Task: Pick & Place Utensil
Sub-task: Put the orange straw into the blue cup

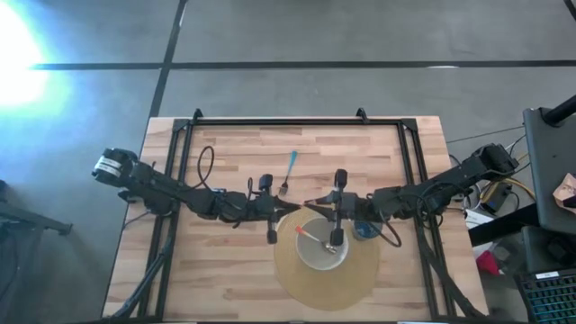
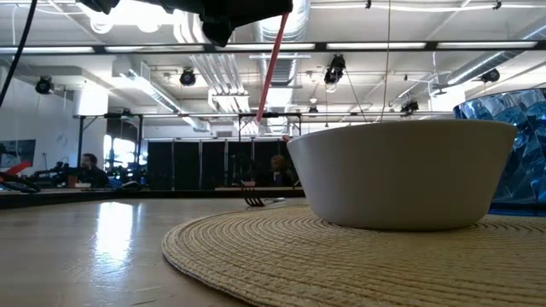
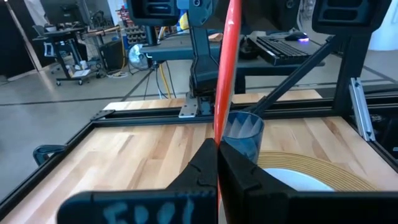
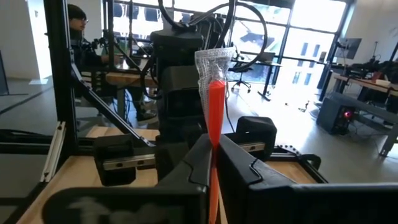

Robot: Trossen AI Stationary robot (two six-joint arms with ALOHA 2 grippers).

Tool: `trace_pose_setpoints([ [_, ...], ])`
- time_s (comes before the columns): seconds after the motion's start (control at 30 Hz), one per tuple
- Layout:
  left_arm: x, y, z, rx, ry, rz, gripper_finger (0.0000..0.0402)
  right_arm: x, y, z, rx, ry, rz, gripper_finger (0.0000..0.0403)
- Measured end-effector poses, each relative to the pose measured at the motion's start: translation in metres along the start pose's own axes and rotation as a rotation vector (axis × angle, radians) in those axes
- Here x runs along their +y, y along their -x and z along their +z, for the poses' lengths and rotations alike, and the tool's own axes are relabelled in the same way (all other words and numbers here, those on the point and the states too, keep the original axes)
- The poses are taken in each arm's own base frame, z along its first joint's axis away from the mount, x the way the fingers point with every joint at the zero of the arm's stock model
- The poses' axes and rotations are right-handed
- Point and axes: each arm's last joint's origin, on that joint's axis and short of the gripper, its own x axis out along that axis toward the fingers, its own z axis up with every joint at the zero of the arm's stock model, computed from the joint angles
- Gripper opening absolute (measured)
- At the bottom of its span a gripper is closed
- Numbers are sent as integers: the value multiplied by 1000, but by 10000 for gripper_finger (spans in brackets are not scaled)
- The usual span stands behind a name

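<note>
A utensil with a red handle and a clear plastic head hangs in the air above the table's middle. My left gripper and my right gripper meet there tip to tip, and both are shut on it. In the low view the handle slants down from the dark grippers and ends well above the table. A white bowl stands on a round woven placemat, just on the near side of the grippers. My left gripper pinches the red handle between its two fingers, coming level from the table's left, with the fingers across the handle. The utensil is steeply tilted and clear of the table. My right gripper pinches the same handle between its two fingers, level from the table's right and across it, on the stretch just short of the clear head.
A blue-handled fork lies on the wood beyond the grippers. A blue translucent cup stands beside the bowl on its right. A black metal frame borders the table's far edge and sides.
</note>
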Motion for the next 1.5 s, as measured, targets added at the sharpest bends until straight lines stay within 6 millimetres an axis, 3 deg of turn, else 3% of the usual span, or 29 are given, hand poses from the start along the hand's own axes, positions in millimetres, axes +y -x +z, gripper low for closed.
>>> trace_pose_setpoints([
  [0.6,0,0,-5,44,-15,-8,9,0,0,-6,55,-2,4,8],
  [1.03,0,0,-7,63,-26,0,153,-1,3,-8,87,-5,-3,8],
  [1.2,2,1,-6,69,-29,44,177,-9,17,5,96,-13,-5,8],
  [1.5,5,6,-2,79,-32,80,179,-32,59,28,146,-81,-9,8],
])
